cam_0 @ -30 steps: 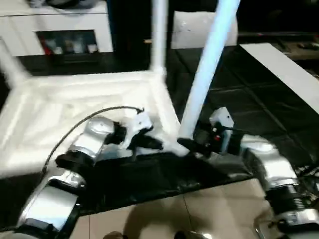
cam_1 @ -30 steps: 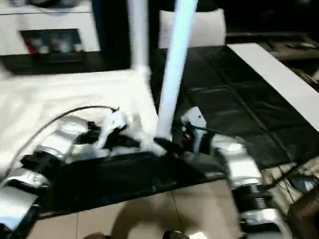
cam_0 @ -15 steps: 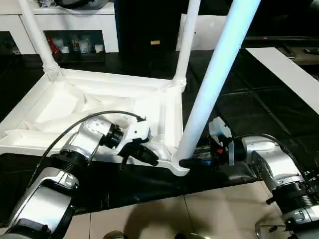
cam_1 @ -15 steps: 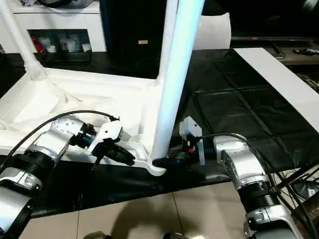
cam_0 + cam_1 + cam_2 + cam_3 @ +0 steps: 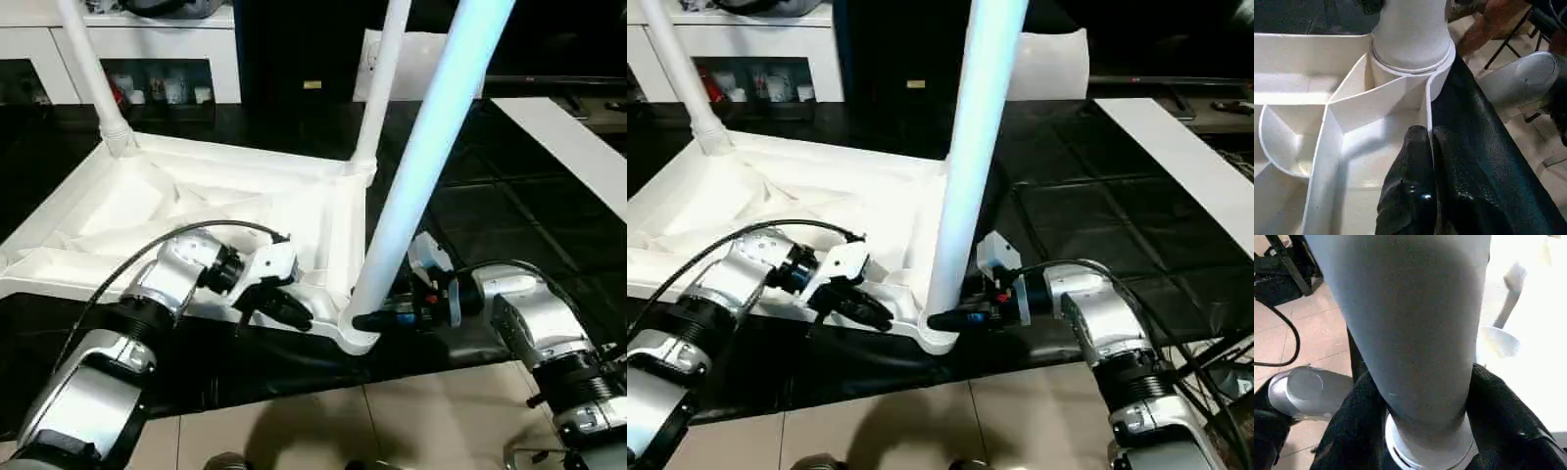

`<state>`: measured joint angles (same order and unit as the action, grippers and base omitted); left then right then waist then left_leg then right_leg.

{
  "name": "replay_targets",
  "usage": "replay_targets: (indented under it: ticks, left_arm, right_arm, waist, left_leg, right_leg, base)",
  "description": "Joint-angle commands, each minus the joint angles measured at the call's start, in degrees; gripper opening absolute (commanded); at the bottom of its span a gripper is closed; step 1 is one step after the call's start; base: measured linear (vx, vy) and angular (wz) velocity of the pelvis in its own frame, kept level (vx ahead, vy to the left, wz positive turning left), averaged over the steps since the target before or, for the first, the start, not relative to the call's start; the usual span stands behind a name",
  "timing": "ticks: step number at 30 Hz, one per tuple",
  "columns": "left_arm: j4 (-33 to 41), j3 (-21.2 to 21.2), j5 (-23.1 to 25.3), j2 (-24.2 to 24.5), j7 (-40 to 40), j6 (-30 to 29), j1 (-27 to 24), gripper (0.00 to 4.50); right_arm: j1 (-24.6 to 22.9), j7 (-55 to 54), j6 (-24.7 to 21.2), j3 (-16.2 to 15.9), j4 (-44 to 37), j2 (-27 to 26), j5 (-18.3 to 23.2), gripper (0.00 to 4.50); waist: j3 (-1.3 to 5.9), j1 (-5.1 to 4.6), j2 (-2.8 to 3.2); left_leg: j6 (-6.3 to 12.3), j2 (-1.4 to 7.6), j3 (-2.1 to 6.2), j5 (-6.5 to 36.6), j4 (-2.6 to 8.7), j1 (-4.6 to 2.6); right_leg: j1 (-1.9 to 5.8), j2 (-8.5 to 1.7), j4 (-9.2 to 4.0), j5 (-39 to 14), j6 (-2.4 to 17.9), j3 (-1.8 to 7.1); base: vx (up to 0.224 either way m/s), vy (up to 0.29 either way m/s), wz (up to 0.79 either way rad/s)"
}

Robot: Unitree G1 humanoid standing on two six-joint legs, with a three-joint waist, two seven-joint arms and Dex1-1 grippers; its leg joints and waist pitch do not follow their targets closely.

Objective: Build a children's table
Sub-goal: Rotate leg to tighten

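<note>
The right gripper [image 5: 939,319] has its jaws closed around the base of the near leg [image 5: 416,166], just above the corner socket [image 5: 355,331]. The left gripper [image 5: 292,311] has its jaws pinched together on the near rim of the upturned tabletop [image 5: 196,211], beside that socket. The tabletop lies underside-up on a black sheet [image 5: 490,215]; the leg's long axis rises nearly upright, leaning slightly right.

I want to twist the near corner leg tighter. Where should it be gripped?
Low on the near leg, just above its socket, coming in level from the robot's right: it stands upright and round, and the tabletop blocks the other side.
</note>
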<state>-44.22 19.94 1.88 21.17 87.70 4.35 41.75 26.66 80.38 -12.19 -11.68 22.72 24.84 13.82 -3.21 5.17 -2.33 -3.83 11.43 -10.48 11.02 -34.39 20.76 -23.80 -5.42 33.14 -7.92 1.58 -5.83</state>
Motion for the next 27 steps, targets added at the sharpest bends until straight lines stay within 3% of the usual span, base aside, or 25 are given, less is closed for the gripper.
replay_targets:
  ticks: [1,2,3,4,5,6,7,9,10,11,12,13,14,15,16,17,18,19,20,21,22,23,24,27]
  left_arm:
    - [-1.4,-0.1,1.1,-1.3,-4.5,-1.1,0.8,0.0]
    - [-1.9,-1.1,0.9,-2.1,-7.1,-1.9,1.0,0.0]
    - [-2.3,-3.3,-0.1,-3.7,-12.1,-5.0,1.6,0.0]
    - [-2.3,-3.3,-0.1,-3.8,-12.1,-5.0,1.7,0.0]
    - [-2.3,-5.1,-0.6,-5.6,-17.7,-7.6,2.2,0.0]
    - [-2.4,-5.4,-0.6,-6.0,-18.9,-8.1,2.3,0.0]
    - [-2.4,-5.7,-0.7,-6.4,-19.9,-8.5,2.4,0.0]
    - [-3.0,-8.4,-1.9,-9.2,-27.2,-12.5,3.7,0.0]
    - [-3.2,-9.1,-2.2,-10.0,-29.1,-13.0,4.0,0.0]
    - [-3.7,-10.8,-2.9,-11.9,-33.6,-14.4,5.0,0.0]
    - [-3.9,-11.5,-3.2,-12.9,-35.7,-14.9,5.5,0.0]
    - [-3.9,-12.7,-3.7,-14.4,-38.9,-15.7,6.0,0.0]
    - [-3.9,-13.5,-4.0,-15.5,-41.1,-16.3,6.3,0.0]
    - [-3.9,-14.3,-4.2,-16.7,-43.9,-16.5,6.7,0.0]
    - [-3.8,-15.2,-4.4,-17.9,-46.6,-16.9,7.1,0.0]
    - [-3.8,-15.5,-4.5,-18.5,-48.0,-17.0,7.3,0.0]
    - [-3.6,-15.8,-4.2,-19.2,-50.1,-16.8,7.4,0.0]
    - [-3.5,-16.0,-3.9,-19.7,-51.6,-16.6,7.4,0.0]
    - [-3.4,-16.0,-3.7,-20.0,-52.4,-16.3,7.4,0.0]
    - [-3.0,-15.8,-3.0,-20.5,-53.1,-16.3,7.1,0.0]
    - [-2.9,-15.7,-3.0,-20.5,-53.2,-16.3,7.1,0.0]
    - [-2.4,-15.4,-2.2,-20.7,-53.4,-16.4,6.7,0.0]
    - [-1.7,-14.9,-1.4,-20.6,-53.4,-17.0,6.0,0.0]
    - [-1.3,-14.5,-0.9,-19.4,-52.6,-17.2,5.3,0.0]
  right_arm:
    - [-0.8,-1.4,-2.2,-0.9,-1.3,-1.2,0.6,1.97]
    - [-1.3,-3.9,-2.9,-0.6,-1.8,-2.0,0.1,1.97]
    - [-2.1,-9.5,-3.1,-0.4,-2.0,-3.9,-1.7,1.97]
    - [-2.1,-9.6,-3.1,-0.4,-2.0,-3.9,-1.7,1.97]
    - [-2.1,-17.5,-4.1,0.3,-0.9,-6.9,-3.9,1.97]
    - [-2.0,-19.2,-4.4,0.5,-0.7,-7.6,-4.3,1.96]
    - [-1.9,-20.5,-4.7,0.7,-0.4,-8.2,-4.6,1.96]
    - [-0.9,-28.6,-7.5,2.4,1.0,-12.7,-4.7,1.94]
    - [-0.6,-30.4,-7.8,2.6,1.4,-13.7,-5.0,1.94]
    - [0.6,-35.8,-8.6,3.4,3.0,-16.4,-5.7,1.93]
    - [1.4,-38.9,-9.3,3.9,4.0,-18.0,-5.9,1.92]
    - [2.6,-43.5,-10.3,5.0,5.5,-20.2,-6.3,1.92]
    - [3.5,-46.8,-10.9,6.0,6.7,-21.9,-6.3,1.91]
    - [4.6,-50.4,-11.2,7.1,8.3,-23.9,-6.0,1.91]
    - [5.7,-54.3,-11.2,8.3,9.8,-25.8,-6.4,1.91]
    - [6.3,-56.2,-11.0,8.8,10.6,-26.8,-6.6,1.91]
    - [7.1,-58.5,-10.9,9.6,11.6,-28.2,-6.7,1.91]
    - [7.6,-59.9,-10.6,9.9,12.1,-29.1,-7.0,1.91]
    - [8.0,-60.9,-10.2,10.1,12.5,-29.7,-7.2,1.91]
    - [8.6,-62.4,-10.0,10.8,13.1,-30.8,-7.0,1.91]
    - [8.7,-62.5,-10.0,11.0,13.1,-31.0,-6.9,1.91]
    - [9.2,-63.4,-9.4,11.4,13.7,-31.8,-7.1,1.91]
    - [9.5,-64.0,-8.2,11.4,14.2,-32.5,-7.7,1.91]
    - [9.0,-63.6,-7.2,11.8,13.9,-32.5,-7.7,2.26]
  waist:
    - [3.84,-0.38,0.07]
    - [3.68,-0.49,0.1]
    - [3.36,-0.7,0.03]
    - [3.05,-0.89,0.02]
    - [3.11,-1.07,0.02]
    - [3.15,-1.57,0.12]
    - [3.17,-2.24,0.09]
    - [3.08,-3.28,0.57]
    - [3.0,-3.85,0.7]
    - [3.01,-4.83,0.83]
    - [2.78,-5.66,1.73]
    - [2.62,-6.54,2.27]
    - [2.4,-6.82,2.56]
    - [1.95,-5.82,2.82]
    - [1.7,-5.4,2.43]
    - [1.77,-4.52,1.21]
    - [1.72,-5.25,-2.34]
    - [2.26,-5.09,-1.95]
    - [2.2,-4.26,-0.86]
    - [2.86,-3.93,0.13]
    - [3.75,-4.37,1.0]
    - [3.97,-4.54,1.27]
    - [3.66,-4.9,0.74]
    - [3.61,-4.9,0.28]
  left_leg:
    - [2.02,2.2,0.28,11.9,4.36,-0.68]
    - [1.82,2.1,0.3,12.9,4.42,-0.71]
    - [1.04,1.89,0.29,15.6,4.39,-1.16]
    - [0.26,1.63,0.52,18.4,4.16,-2.03]
    - [0.11,1.43,0.72,19.2,4.03,-2.21]
    - [-0.7,1.37,1.06,19.5,4.11,-1.91]
    - [-0.96,1.26,1.29,20.3,4.07,-1.93]
    - [-1.03,1.29,1.69,22.8,4.01,-2.22]
    - [-1.0,1.45,1.87,24.0,4.12,-2.26]
    - [-0.9,1.73,2.26,26.3,4.29,-1.99]
    - [-1.38,2.55,2.71,30.1,4.82,-2.3]
    - [-1.8,3.74,3.39,35.4,6.05,-2.12]
    - [-2.28,4.78,3.76,38.6,7.56,-1.19]
    - [-3.05,7.11,3.41,44.3,11.55,0.63]
    - [-2.81,7.18,2.53,45.2,12.47,0.78]
    - [-3.22,4.24,0.41,42.9,10.63,-1.77]
    - [-2.12,-2.64,-0.37,25.3,-3.1,-8.27]
    - [1.09,-2.57,0.18,13.5,-4.31,-4.25]
    - [1.43,-0.89,1.77,10.0,-0.12,-0.05]
    - [0.94,-0.43,1.94,10.2,1.46,-0.59]
    - [0.73,1.34,2.89,10.1,3.35,-0.81]
    - [0.85,1.83,3.06,9.0,3.81,-0.48]
    - [1.49,1.88,2.51,9.1,4.46,-0.22]
    - [2.55,1.08,1.82,12.1,4.08,-0.7]
  right_leg:
    - [3.22,-3.32,-3.71,-21.0,9.8,2.79]
    - [3.19,-3.3,-3.93,-22.8,9.3,2.73]
    - [2.88,-3.36,-4.72,-28.4,7.6,2.55]
    - [2.25,-3.54,-5.71,-34.9,5.7,2.16]
    - [2.31,-3.61,-6.12,-37.5,4.6,1.88]
    - [2.44,-3.53,-6.27,-39.3,3.2,1.51]
    - [2.41,-3.44,-6.83,-40.7,1.8,0.99]
    - [2.38,-3.37,-7.5,-41.3,1.3,0.04]
    - [2.54,-3.21,-7.81,-40.9,1.2,-0.38]
    - [3.21,-3.22,-8.18,-39.8,0.6,-1.46]
    - [3.59,-3.19,-8.33,-37.6,0.9,-2.45]
    - [4.8,-2.87,-7.29,-33.1,1.2,-3.21]
    - [5.87,-2.6,-5.07,-28.9,1.9,-2.78]
    - [7.58,-1.75,2.63,-17.4,3.7,-1.06]
    - [7.17,-1.51,4.41,-13.5,3.8,-0.01]
    - [4.37,-1.51,1.81,-21.6,3.9,1.92]
    - [-3.7,-3.97,-11.18,-56.8,-3.0,-0.79]
    - [0.02,-7.67,-11.21,-66.1,-5.4,2.49]
    - [4.5,-7.74,-8.26,-57.9,-5.7,1.09]
    - [3.96,-6.04,-7.97,-52.4,-5.3,0.12]
    - [4.2,-4.76,-6.06,-35.1,-1.0,0.0]
    - [4.49,-4.25,-4.98,-26.9,1.7,0.07]
    - [4.14,-3.62,-3.79,-16.8,7.7,0.72]
    - [3.9,-3.91,-4.47,-22.1,9.1,1.06]
  base:
    - [0.0,0.0,0.0]
    - [0.0,0.0,0.0]
    - [0.0,0.0,0.0]
    - [0.0,0.0,0.0]
    - [0.0,0.0,0.0]
    - [0.0,0.0,0.0]
    - [-0.051,0.011,-0.04]
    - [-0.055,0.022,-0.03]
    - [0.0,0.0,0.0]
    - [0.0,0.0,0.0]
    - [0.0,0.0,0.0]
    - [0.0,0.0,0.0]
    - [-0.08,0.02,-0.03]
    - [-0.08,0.02,-0.03]
    - [0.0,0.0,0.0]
    - [0.043,-0.087,0.08]
    - [0.043,-0.087,0.08]
    - [0.114,-0.066,-0.25]
    - [0.106,0.0,-0.29]
    - [0.106,0.0,-0.29]
    - [0.051,0.007,-0.05]
    - [0.0,0.0,0.0]
    - [0.0,0.0,0.0]
    - [0.0,0.0,0.0]
